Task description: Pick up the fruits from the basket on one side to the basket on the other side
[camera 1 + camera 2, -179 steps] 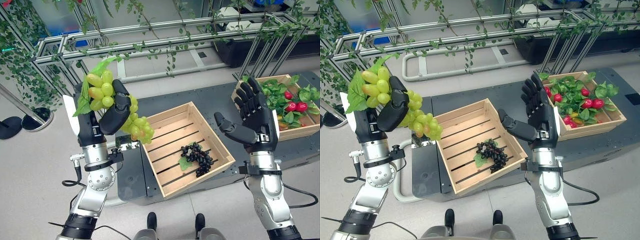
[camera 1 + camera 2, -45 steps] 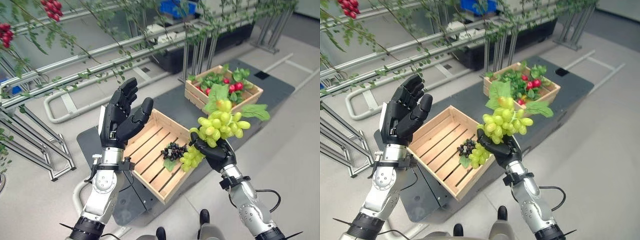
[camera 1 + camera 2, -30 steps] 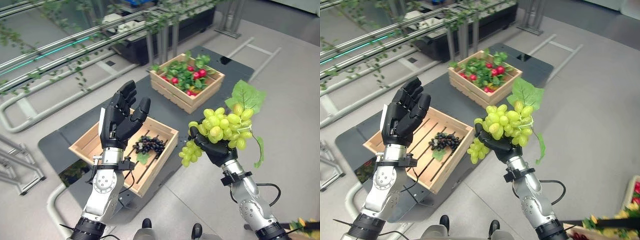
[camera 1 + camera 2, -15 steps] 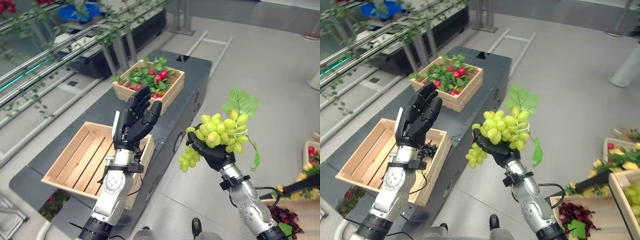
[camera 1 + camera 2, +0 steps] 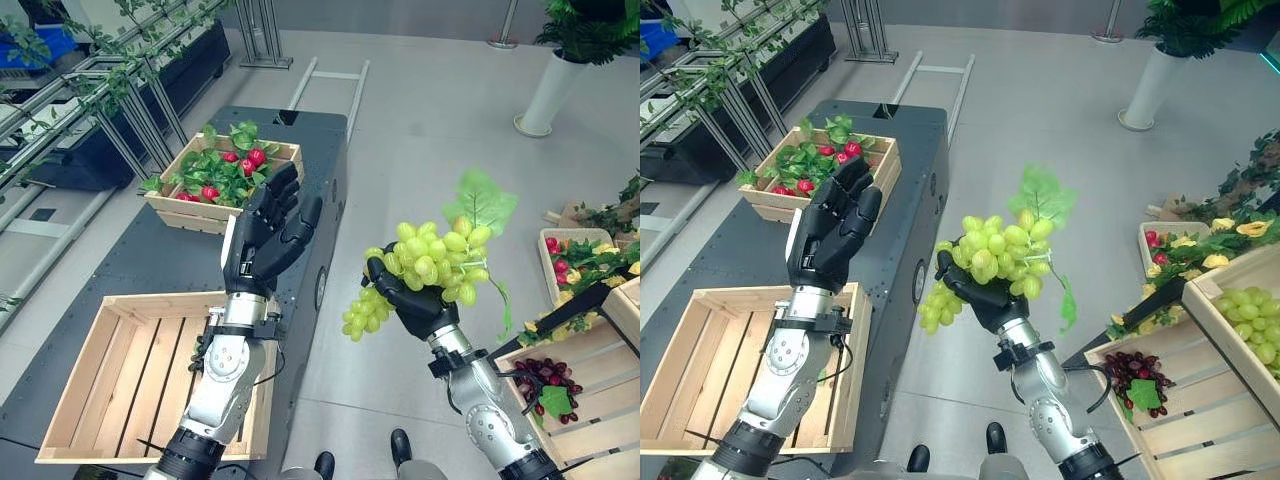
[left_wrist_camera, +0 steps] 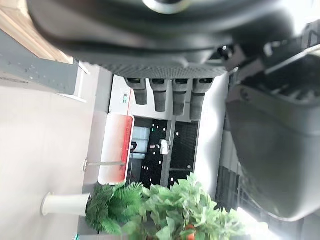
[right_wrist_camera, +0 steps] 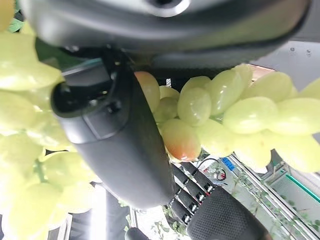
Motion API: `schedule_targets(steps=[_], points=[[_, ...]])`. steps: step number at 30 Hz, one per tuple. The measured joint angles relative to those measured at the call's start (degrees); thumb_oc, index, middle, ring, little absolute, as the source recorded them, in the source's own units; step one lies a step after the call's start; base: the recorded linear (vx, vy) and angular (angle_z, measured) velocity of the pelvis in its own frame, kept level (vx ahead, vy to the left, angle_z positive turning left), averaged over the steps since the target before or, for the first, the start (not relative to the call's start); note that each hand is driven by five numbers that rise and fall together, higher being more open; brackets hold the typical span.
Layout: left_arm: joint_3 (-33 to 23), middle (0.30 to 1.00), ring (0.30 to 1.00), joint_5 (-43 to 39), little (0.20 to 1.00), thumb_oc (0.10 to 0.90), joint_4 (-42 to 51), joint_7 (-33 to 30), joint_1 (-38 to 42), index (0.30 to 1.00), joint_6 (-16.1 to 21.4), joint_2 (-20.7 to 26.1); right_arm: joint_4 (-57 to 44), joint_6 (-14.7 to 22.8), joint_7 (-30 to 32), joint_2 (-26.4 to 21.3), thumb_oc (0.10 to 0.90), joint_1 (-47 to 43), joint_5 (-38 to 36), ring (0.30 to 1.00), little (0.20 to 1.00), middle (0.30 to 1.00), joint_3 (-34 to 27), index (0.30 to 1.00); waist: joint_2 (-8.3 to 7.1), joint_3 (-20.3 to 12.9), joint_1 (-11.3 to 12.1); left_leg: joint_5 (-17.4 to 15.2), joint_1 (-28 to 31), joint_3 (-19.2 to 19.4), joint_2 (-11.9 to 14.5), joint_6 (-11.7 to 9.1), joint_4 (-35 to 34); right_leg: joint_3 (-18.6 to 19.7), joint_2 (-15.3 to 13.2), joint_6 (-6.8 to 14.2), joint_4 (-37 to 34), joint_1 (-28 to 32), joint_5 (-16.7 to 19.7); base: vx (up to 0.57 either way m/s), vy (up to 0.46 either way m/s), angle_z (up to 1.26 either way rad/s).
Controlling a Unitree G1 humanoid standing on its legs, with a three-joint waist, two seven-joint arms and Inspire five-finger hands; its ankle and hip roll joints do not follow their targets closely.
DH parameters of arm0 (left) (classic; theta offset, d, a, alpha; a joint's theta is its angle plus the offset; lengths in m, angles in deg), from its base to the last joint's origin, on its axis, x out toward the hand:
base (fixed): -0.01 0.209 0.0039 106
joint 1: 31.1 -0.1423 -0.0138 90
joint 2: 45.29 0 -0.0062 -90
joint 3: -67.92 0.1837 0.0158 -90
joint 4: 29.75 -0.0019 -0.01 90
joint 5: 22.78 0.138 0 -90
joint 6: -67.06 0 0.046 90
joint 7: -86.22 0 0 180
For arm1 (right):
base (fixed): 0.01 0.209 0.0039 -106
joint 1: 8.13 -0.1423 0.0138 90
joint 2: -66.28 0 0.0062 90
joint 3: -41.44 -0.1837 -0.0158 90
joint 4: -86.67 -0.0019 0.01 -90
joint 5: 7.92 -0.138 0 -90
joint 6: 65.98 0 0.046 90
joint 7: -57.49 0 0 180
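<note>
Gripping green grapes (image 5: 432, 262), right hand (image 5: 418, 305) midair.

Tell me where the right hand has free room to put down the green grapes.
The slatted crate at lower right has bare slats below the dark grapes. The right hand holds the green grapes. The next crate already holds green grapes; the far small crate is crowded.
</note>
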Motion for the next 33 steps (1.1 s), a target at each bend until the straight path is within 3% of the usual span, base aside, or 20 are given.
schedule_targets(steps=[4,7,9,11,12,13,14,16,19,20,21,22,23,24,25,27,28,29,33], points=[[0.2,0.9,0.9,-0.7,0.9,0.8,0.0,1.9,0.0,0.9,0.0,0.0,-0.1,0.0,1.0,0.5,0.4,0.1,0.1,0.3,0.3,0.3,-0.2,0.3,-0.05,0.0,-0.4,0.1,0.0,2.9,-1.5,1.1,-0.2,0.6,-1.0,0.9,1.3,-2.3,0.7,-0.06,0.277,-0.48],[0.1,0.9,0.9,-0.6,0.9,0.8,-0.1,2.6,0.0,0.9,-0.1,0.3,-0.1,-0.1,1.1,0.8,0.4,0.2,0.1,0.3,0.3,0.3,-0.2,0.3,-0.24,0.0,0.6,0.2,1.0,8.9,-1.7,2.0,-1.4,-3.0,-1.4,-0.1,0.9,-4.5,3.8,-0.11,0.177,-0.99],[0.1,0.9,0.9,-0.7,0.9,0.8,0.0,3.0,0.1,0.9,-0.2,0.9,-0.1,-0.3,0.8,0.0,0.4,0.3,-0.1,0.3,0.3,0.3,-0.5,0.3,-0.62,0.0,-0.6,0.0,1.4,12.0,-2.4,2.5,-1.3,-5.2,-2.0,-0.4,-0.1,-4.9,3.8,-0.15,0.109,-0.73],[0.2,0.9,0.9,-0.7,0.9,0.8,0.1,3.4,0.1,0.9,-0.1,1.3,0.0,-0.5,0.4,-1.0,0.4,0.3,-0.1,0.3,0.3,0.3,-1.5,0.3,-0.26,-0.1,-0.5,-0.1,1.1,13.9,-1.6,2.8,-1.4,-7.5,-2.2,-0.9,1.0,-6.0,2.0,-0.12,0.052,-0.61],[0.2,0.9,0.9,-0.7,0.9,0.8,0.1,3.3,-0.1,0.9,-0.1,1.3,0.4,-0.5,0.1,-1.6,0.4,0.3,-0.2,0.3,0.3,0.3,-2.2,0.3,0.6,0.0,-0.3,0.0,0.9,15.3,0.5,2.6,-1.6,-10.4,-1.2,-2.0,8.4,-8.4,1.3,-0.12,0.022,-0.45],[0.2,0.9,0.9,-0.8,0.9,0.8,0.1,3.2,-0.1,0.9,-0.1,1.3,0.5,-0.5,0.0,-1.9,0.4,0.3,-0.2,0.3,0.3,0.3,-2.3,0.3,0.93,0.1,-0.4,0.1,0.7,15.6,1.5,2.4,-1.6,-11.6,-0.8,-2.3,11.4,-8.6,0.6,-0.12,0.008,-0.43],[0.2,0.9,0.9,-0.8,0.9,0.8,0.1,2.8,0.1,0.9,-0.1,1.4,0.6,-0.5,-0.5,-2.6,0.4,0.2,-0.2,0.3,0.3,0.3,-2.4,0.3,1.23,0.2,-0.1,0.1,0.7,16.7,3.2,1.8,-1.6,-14.0,-0.3,-2.4,17.1,-8.9,-3.6,-0.09,-0.016,-0.29],[0.2,0.9,0.9,-1.0,0.9,0.8,0.0,2.2,0.1,0.9,-0.1,2.1,0.7,-0.5,-2.1,-2.7,0.4,-0.1,-0.1,0.3,0.3,0.3,-2.1,0.3,0.8,0.3,0.6,0.0,0.7,17.2,4.4,0.9,-1.3,-15.6,-0.2,-3.2,20.9,-8.2,-7.4,-0.11,-0.121,-0.36],[0.2,0.9,0.9,-1.9,0.9,0.8,0.0,2.1,-0.4,0.9,-0.2,2.3,0.6,-0.5,-2.8,-2.7,0.4,-0.5,-0.1,0.3,0.3,0.3,-1.4,0.3,-0.3,0.4,2.2,-2.2,-1.2,17.6,4.1,-0.8,4.4,-15.7,0.6,-4.4,15.6,-5.6,-7.4,-0.09,-0.221,-0.56],[0.2,0.9,0.9,-2.1,0.9,0.8,0.1,2.1,-0.4,0.9,0.0,2.0,0.6,-0.5,-3.5,-2.8,0.4,-0.8,-0.1,0.3,0.3,0.3,-1.5,0.3,-0.97,0.3,3.0,-4.2,-3.7,14.0,3.0,0.4,5.3,-13.8,1.7,-4.6,10.8,-5.2,-5.8,-0.07,-0.218,-1.07],[0.2,0.9,0.9,-2.1,0.9,0.8,0.4,2.2,-0.5,0.9,0.1,1.9,0.7,-0.5,-4.5,-3.6,0.4,-1.6,-0.1,0.3,0.3,0.3,-1.6,0.3,0.67,0.0,4.5,-0.7,-3.4,12.3,3.6,0.3,1.3,-14.1,2.4,-4.9,7.3,-4.9,-4.5,-0.13,-0.326,-1.33],[0.1,0.9,0.9,-2.1,0.9,0.8,0.3,2.2,-0.5,0.9,0.1,2.2,1.2,-0.6,-5.5,-3.2,0.4,-1.9,0.0,0.3,0.3,0.3,-1.6,0.3,0.97,0.2,4.5,0.8,-2.1,15.5,5.4,-0.7,-0.6,-17.7,1.3,-5.5,9.1,-5.1,-5.1,-0.14,-0.305,-1.06],[0.1,0.9,0.9,-2.1,0.9,0.8,0.3,2.0,-0.6,0.9,0.1,2.1,1.1,-0.6,-6.1,-3.2,0.4,-1.7,0.0,0.3,0.3,0.3,-1.4,0.3,0.97,0.2,4.1,0.9,-2.3,17.2,6.1,-0.9,-0.4,-18.4,0.2,-5.7,10.4,-4.8,-5.3,-0.16,-0.343,-0.61],[0.0,0.9,0.9,-2.1,0.9,0.8,0.4,1.7,-0.5,0.9,0.2,2.1,0.4,-1.4,-7.0,-4.3,0.4,-1.9,0.4,0.3,0.3,0.3,-1.2,0.3,0.92,0.2,3.6,1.2,-2.4,21.4,7.3,-1.4,-0.6,-19.6,-2.6,-4.4,10.9,-4.0,-4.9,-0.12,-0.335,-0.55],[-0.9,0.9,0.9,-2.1,0.9,0.8,0.4,1.4,-0.4,0.9,0.3,2.2,-0.2,-2.3,-8.4,-5.2,0.4,-2.8,0.5,0.3,0.3,0.3,-1.1,0.3,0.22,0.0,4.0,1.7,-2.6,22.8,7.9,-2.2,-1.1,-19.9,-5.9,-2.7,9.8,-2.8,-4.0,-0.1,-0.422,-0.66],[-3.1,0.9,0.9,-2.1,0.9,0.8,-0.1,1.0,-0.4,0.9,0.5,2.7,-0.7,-4.0,-9.2,-5.4,0.4,-4.3,0.5,0.3,0.3,0.3,-1.1,0.3,-1.68,0.1,3.8,2.5,-2.6,22.6,8.4,-3.6,-1.3,-18.5,-7.8,0.7,2.3,1.4,-1.0,-0.06,-0.403,-0.5],[-4.5,0.9,0.9,-2.3,0.9,0.8,0.0,0.7,-0.3,0.9,0.5,3.1,-1.0,-5.1,-10.1,-6.0,0.4,-5.4,0.4,0.3,0.3,0.3,-1.1,0.3,-3.14,0.0,4.0,2.9,-2.6,22.5,8.6,-4.5,-1.6,-18.5,-6.9,2.2,-2.4,4.1,-0.3,-0.02,-0.353,-0.38],[-5.3,0.9,0.9,-2.4,0.9,0.8,-0.2,0.5,-0.4,0.9,0.5,2.7,-1.0,-5.8,-10.7,-6.9,0.4,-6.2,0.2,0.3,0.3,0.3,-1.3,0.3,-2.98,0.1,4.2,3.6,-2.5,22.4,10.0,-5.5,-1.7,-18.8,-5.6,3.1,-2.4,3.9,-1.4,0.0,-0.333,-0.29],[-4.9,0.9,0.9,-2.5,0.9,0.8,-0.3,0.7,-1.0,0.9,0.5,1.6,-2.3,-7.1,-11.8,-11.1,0.4,-5.9,-0.2,0.3,0.3,0.3,-2.9,0.3,-0.77,0.1,2.6,4.7,-1.1,21.1,15.3,-7.1,-1.9,-18.4,0.0,0.0,-2.4,5.3,-2.1,0.01,-0.229,-0.12]])
